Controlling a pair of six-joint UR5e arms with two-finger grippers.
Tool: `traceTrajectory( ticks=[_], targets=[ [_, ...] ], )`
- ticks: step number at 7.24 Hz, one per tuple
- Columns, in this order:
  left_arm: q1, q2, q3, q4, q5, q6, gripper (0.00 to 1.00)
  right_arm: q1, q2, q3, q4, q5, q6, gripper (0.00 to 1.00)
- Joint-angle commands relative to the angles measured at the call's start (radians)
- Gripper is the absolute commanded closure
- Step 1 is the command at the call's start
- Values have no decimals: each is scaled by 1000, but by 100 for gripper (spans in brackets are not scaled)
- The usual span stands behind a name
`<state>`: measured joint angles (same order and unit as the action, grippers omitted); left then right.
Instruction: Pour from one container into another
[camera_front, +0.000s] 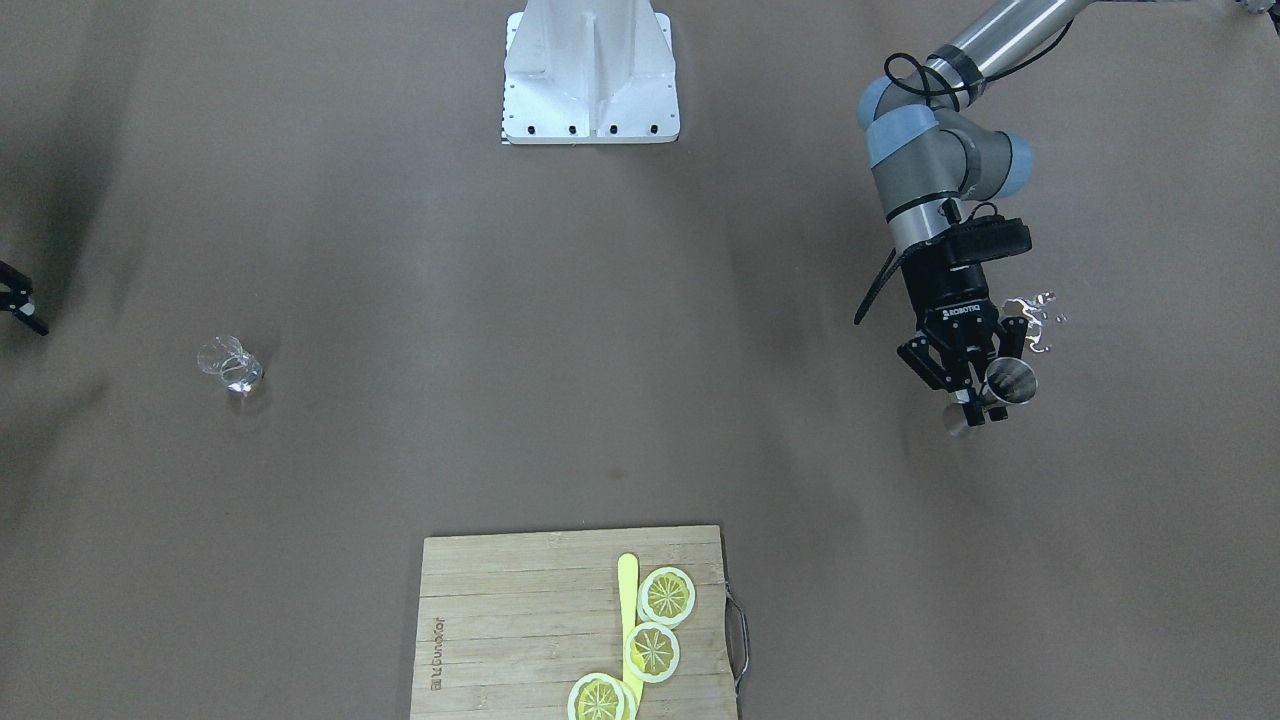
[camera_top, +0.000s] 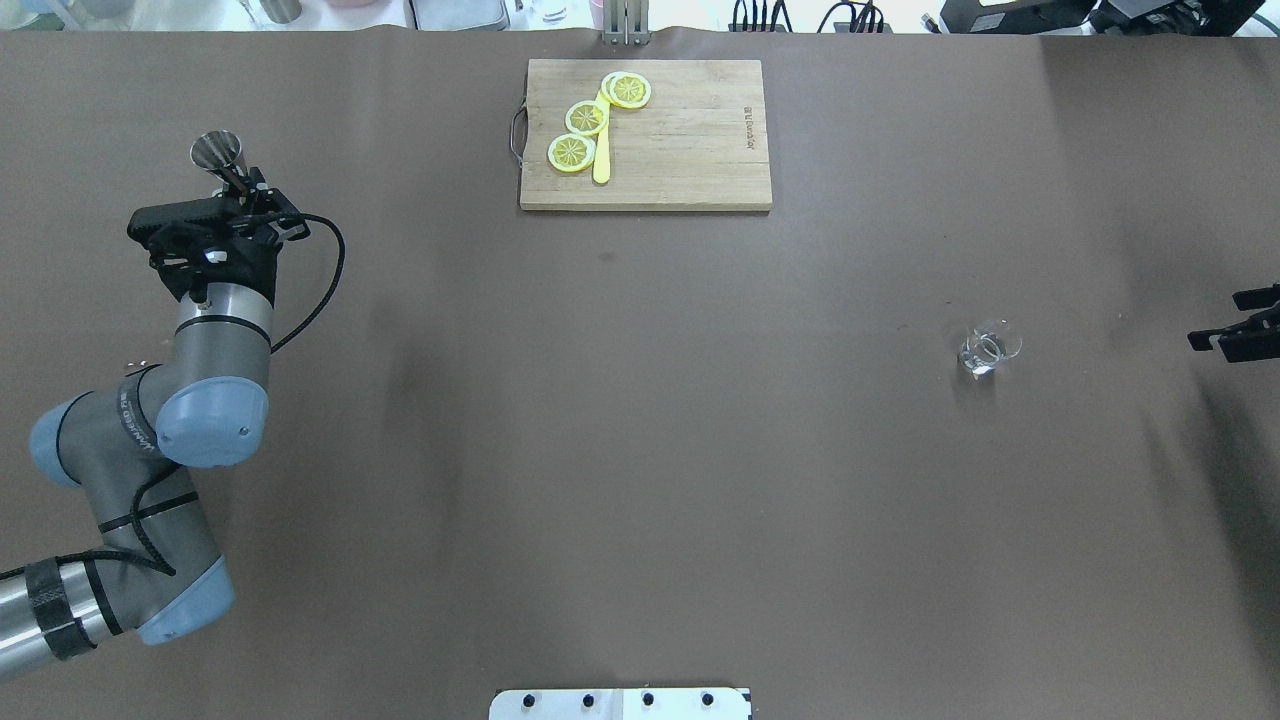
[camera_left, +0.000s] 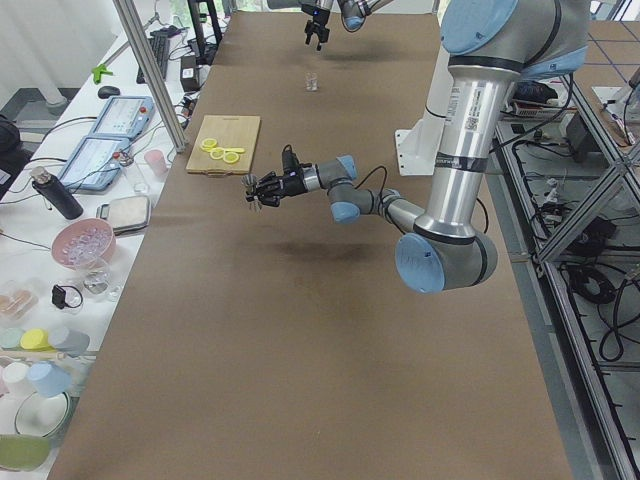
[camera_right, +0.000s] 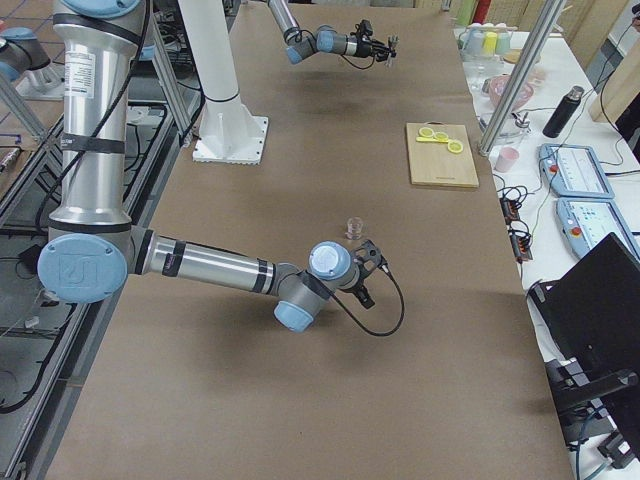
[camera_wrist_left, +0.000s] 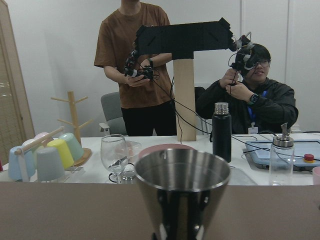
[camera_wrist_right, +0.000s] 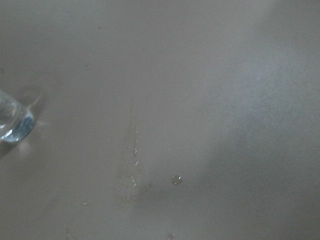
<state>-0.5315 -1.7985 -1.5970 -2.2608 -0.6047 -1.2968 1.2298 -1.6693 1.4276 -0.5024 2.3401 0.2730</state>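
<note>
Steel cone-shaped jigger sits in our left gripper, whose black fingers are clenched on its narrow waist. We see it held off the brown table, near the table's left end and well out from the robot's white base plate. In the left wrist view the jigger's wide mouth faces up and its rim looks level. We can see part of the inside of the cone.

A small clear drinking glass stands upright on the table toward our right side, well apart from the jigger. Our right gripper is near the glass but not touching it, at the edge of the overhead view. Its two fingers are released, with a gap between them and nothing in it. The right wrist view catches only part of the glass at its left edge, along with a few small droplets on the table surface. Whether the glass holds liquid we cannot tell.

At the far edge of the table, across from the base plate, lies a rectangular wooden cutting board with a metal handle on one short side. Three yellow lemon slices rest on the board, and a flat yellow plastic knife lies touching them.
</note>
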Motion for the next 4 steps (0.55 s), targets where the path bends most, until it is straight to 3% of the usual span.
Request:
traceTrajectory(
  ticks=[1, 2, 3, 4],
  targets=[
    [-18, -1, -1, 178, 9, -167, 100, 51, -4, 251, -603, 22, -2, 0],
    [-18, -1, -1, 267, 26, -285, 100, 56, 6, 368, -888, 1, -2, 0],
    [-18, 2, 0, 361, 28, -403, 100, 60, -3, 411, -1006, -27, -3, 0],
    [-18, 4, 2, 473, 35, -517, 100, 60, -44, 410, -1018, -28, -3, 0]
  ],
)
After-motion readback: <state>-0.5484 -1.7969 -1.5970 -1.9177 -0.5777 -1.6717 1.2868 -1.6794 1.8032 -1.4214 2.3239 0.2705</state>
